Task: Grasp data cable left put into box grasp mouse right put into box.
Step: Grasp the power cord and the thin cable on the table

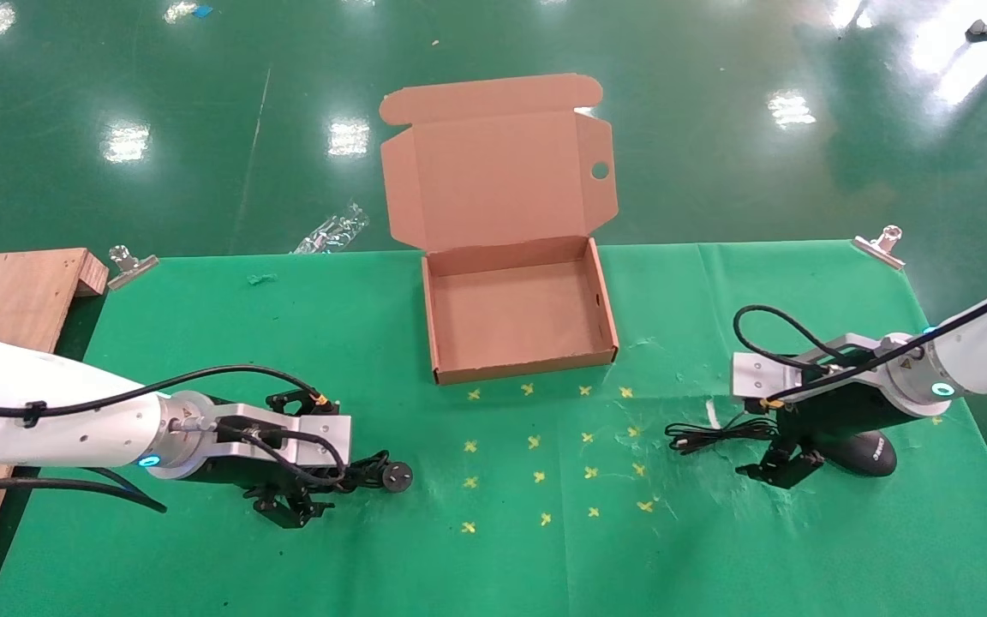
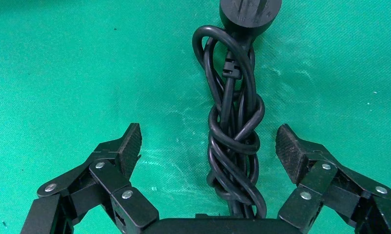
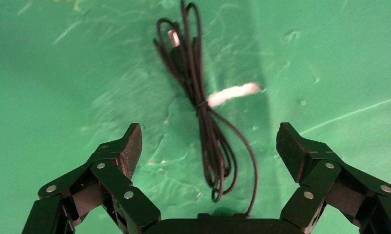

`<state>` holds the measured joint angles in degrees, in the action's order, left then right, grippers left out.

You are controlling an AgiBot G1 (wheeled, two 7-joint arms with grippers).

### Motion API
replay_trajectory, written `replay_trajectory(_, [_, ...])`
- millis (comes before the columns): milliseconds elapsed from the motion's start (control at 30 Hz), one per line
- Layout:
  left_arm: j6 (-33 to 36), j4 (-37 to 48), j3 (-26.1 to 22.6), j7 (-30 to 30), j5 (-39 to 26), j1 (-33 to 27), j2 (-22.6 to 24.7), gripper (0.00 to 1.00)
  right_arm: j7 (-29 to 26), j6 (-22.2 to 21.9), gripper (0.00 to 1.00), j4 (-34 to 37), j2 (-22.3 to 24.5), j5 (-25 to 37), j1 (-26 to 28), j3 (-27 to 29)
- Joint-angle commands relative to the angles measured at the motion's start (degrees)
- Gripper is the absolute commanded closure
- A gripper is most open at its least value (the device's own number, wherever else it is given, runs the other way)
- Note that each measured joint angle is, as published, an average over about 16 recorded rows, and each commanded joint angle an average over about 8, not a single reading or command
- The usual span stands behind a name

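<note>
Fingers (image 2: pixel 127 146) of the left tool (image 1: pixel 292 501) are spread wide, one either side of the data cable (image 2: pixel 234 141), not touching it; the bundle lies on the green table (image 1: pixel 202 343). Right tool (image 1: pixel 780 470) is spread just as wide above the mouse's cord (image 3: pixel 203 107), empty, with the mouse (image 1: pixel 869 454) just beside it. Box (image 1: pixel 519 364) sits open between both arms, well apart from each

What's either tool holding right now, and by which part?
Nothing. Left tool is open astride the data cable; right tool is open over the mouse's cord.
</note>
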<state>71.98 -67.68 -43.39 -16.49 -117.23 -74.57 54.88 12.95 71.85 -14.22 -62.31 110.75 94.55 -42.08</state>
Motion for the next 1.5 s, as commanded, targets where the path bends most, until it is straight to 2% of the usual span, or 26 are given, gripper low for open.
replay_trajectory(33, [0.00,0.01,0.00,0.00,0.00,0.00,0.00,0.98,1.00,-0.84,0.74,1.80,-0.65,0.04,0.48,0.03])
replay_trajectory(100, [-0.01,0.01,0.00,0.00,0.01,0.01,0.00,1.00,1.17,-1.09,0.97,2.38,-0.85,0.05,0.66,0.05])
replay_trajectory(133, [-0.01,0.01,0.00,0.00,0.01,0.01,-0.01,1.00,1.28,-1.24,1.00,2.69,-0.96,0.04,0.76,0.07])
replay_trajectory(1500, [0.03,0.00,0.01,0.00,0.12,0.00,-0.01,1.00,0.61,-0.32,1.00,0.45,-0.15,-0.12,0.09,0.04])
